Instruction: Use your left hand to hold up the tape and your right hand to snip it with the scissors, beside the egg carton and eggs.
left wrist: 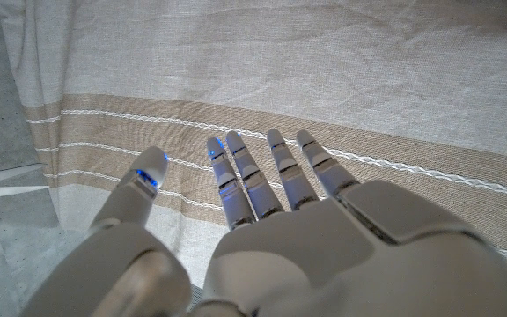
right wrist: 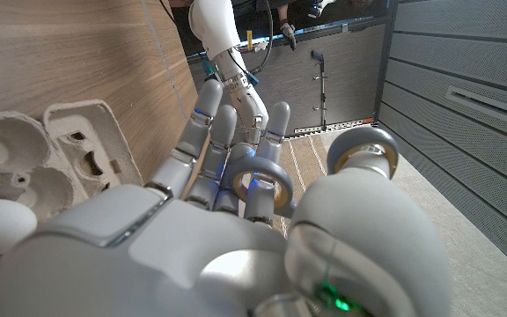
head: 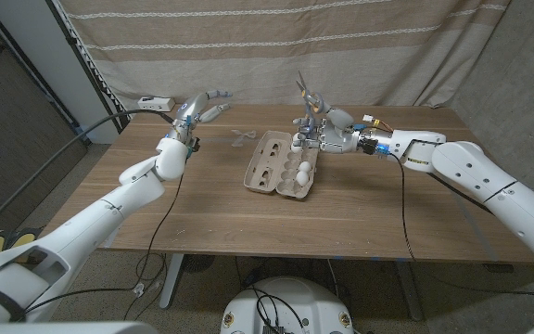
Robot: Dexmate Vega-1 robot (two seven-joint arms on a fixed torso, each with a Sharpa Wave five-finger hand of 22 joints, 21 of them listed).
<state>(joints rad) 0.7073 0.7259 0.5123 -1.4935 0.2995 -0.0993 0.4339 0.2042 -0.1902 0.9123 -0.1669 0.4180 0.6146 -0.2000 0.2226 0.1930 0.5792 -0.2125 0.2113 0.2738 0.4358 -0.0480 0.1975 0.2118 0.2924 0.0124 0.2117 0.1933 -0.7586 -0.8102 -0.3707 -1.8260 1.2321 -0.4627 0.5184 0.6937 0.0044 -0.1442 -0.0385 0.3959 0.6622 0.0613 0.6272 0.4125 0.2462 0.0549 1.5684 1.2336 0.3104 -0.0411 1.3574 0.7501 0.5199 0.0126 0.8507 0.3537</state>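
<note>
My left hand [head: 202,107] is raised over the table's far left corner; in the left wrist view its fingers [left wrist: 262,176] are spread toward the striped curtain and hold nothing. A small clear scrap [head: 241,137], possibly tape, lies on the table between that hand and the egg carton [head: 265,165]. The open grey carton holds white eggs [head: 303,173] on its right side. Just behind the carton, my right hand [head: 330,134] grips grey scissors [head: 306,95], blades pointing up. Their ring handles [right wrist: 258,180] sit around my fingers, with the carton [right wrist: 64,145] alongside.
A white box [head: 156,103] lies at the table's far left corner. A black cable [head: 402,206] trails from my right wrist across the table to its front edge. The striped curtain [head: 341,46] hangs behind the table.
</note>
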